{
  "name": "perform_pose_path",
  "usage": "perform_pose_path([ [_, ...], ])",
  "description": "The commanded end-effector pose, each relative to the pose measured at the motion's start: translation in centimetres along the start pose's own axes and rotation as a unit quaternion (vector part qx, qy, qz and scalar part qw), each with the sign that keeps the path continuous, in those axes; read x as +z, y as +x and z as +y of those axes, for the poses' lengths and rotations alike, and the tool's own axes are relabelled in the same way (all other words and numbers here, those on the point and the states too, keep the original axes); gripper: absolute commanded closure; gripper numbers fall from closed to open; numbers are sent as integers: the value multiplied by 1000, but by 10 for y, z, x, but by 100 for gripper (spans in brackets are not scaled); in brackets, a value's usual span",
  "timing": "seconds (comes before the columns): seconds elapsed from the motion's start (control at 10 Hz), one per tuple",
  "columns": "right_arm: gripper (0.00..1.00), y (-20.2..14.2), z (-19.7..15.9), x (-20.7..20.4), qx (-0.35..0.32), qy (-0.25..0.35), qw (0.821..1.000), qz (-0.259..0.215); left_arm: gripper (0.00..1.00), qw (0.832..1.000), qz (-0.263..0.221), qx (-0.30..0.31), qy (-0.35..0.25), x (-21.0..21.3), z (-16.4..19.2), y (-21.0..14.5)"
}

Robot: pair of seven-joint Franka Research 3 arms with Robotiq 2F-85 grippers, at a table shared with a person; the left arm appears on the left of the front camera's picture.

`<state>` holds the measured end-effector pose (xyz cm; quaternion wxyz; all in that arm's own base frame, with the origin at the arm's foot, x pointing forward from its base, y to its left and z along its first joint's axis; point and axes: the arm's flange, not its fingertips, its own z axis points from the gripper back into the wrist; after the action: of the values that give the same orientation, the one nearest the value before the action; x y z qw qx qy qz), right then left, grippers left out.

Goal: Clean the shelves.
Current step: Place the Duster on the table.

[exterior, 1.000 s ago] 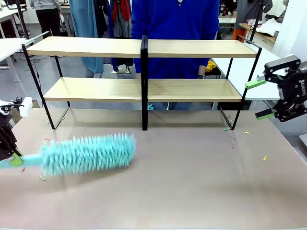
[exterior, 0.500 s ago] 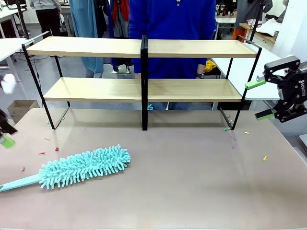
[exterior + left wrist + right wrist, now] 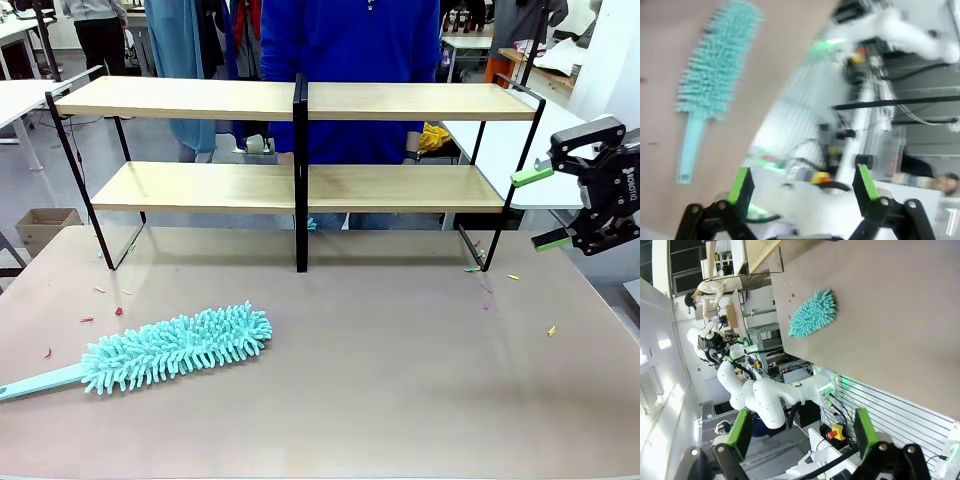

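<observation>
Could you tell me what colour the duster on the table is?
Turquoise duster, clearest in the front view.

Bright, even indoor light; sharp front view, motion-blurred left wrist view

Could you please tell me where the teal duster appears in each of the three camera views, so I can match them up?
Front view: the duster lies on the tabletop at lower left, handle toward the left edge.
Left wrist view: upper left, head up, handle pointing down.
Right wrist view: upper middle, its head at the table's edge.
Shared landmark: the beige tabletop under it.
</observation>
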<state>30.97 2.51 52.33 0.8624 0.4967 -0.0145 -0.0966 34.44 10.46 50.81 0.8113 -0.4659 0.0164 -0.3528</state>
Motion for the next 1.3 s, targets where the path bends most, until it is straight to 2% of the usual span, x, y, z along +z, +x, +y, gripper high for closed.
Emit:
perform_pose_path([
  [0.0, 0, 0, 2, -2, 0, 12, 1000, -2, 0, 959, -20, 167, -230, -9, 6, 3],
  [0.1, 0, 0, 2, -2, 0, 12, 1000, -2, 0, 953, -50, 172, -245, -9, 13, -1],
  [0.2, 0, 0, 2, -2, 0, 12, 1000, -2, 0, 945, -120, 182, -245, -3, 20, -5],
  [0.3, 0, 0, 2, -2, 0, 12, 1000, -2, 0, 935, -217, 186, -210, 9, 25, -10],
  [0.4, 0, 0, 2, -2, 0, 12, 1000, -2, 0, 925, -293, 186, -155, 20, 31, -15],
  [0.5, 0, 0, 2, -2, 0, 12, 1000, -2, 0, 951, -110, 170, -235, 12, 40, -5],
  [1.2, 0, 0, 2, -2, 0, 12, 1000, -2, 0, 951, -110, 170, -235, 12, 40, -5],
])
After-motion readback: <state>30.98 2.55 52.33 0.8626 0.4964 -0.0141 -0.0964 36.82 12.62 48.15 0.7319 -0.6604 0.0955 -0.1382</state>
